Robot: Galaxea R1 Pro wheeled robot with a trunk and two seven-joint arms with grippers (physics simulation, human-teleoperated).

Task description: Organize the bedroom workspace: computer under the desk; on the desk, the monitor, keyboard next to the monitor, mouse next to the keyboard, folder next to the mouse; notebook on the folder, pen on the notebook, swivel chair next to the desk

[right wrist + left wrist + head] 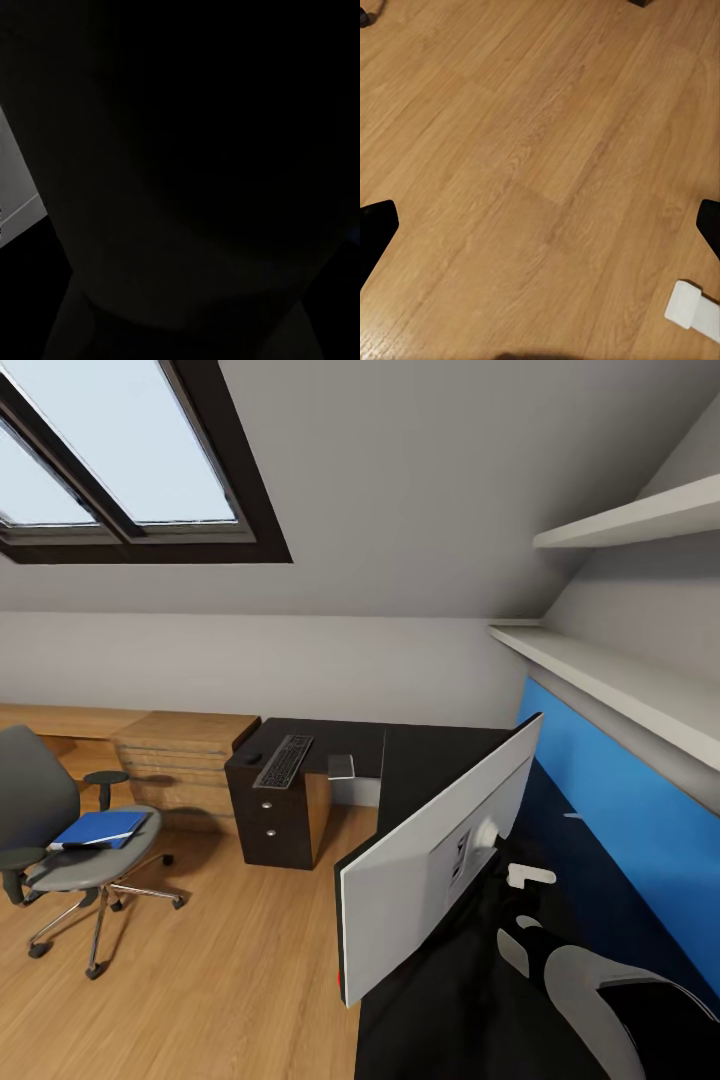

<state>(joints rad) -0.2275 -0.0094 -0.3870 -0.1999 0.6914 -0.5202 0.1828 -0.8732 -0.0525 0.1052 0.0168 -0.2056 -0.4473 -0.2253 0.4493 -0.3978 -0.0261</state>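
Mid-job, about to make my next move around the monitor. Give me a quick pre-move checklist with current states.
1. Monitor on the desk: ok, white back faces the camera.
2. Keyboard next to monitor: not ok, it lies on the far desk section.
3. Folder on desk: not ok, on the swivel chair seat.
4. Chair beside desk: not ok, out on the floor.
5. Right gripper grip: cannot tell, wrist view dark.
6. Left gripper: ok, open over bare floor.

Above me a dark-framed skylight (120, 460) lets daylight onto sloped grey walls (400, 490). Wood-plank floor (230, 960) spreads below; white shelves (620, 680) top a blue panel (640, 830); an oak drawer unit (175, 760) lines the far wall.
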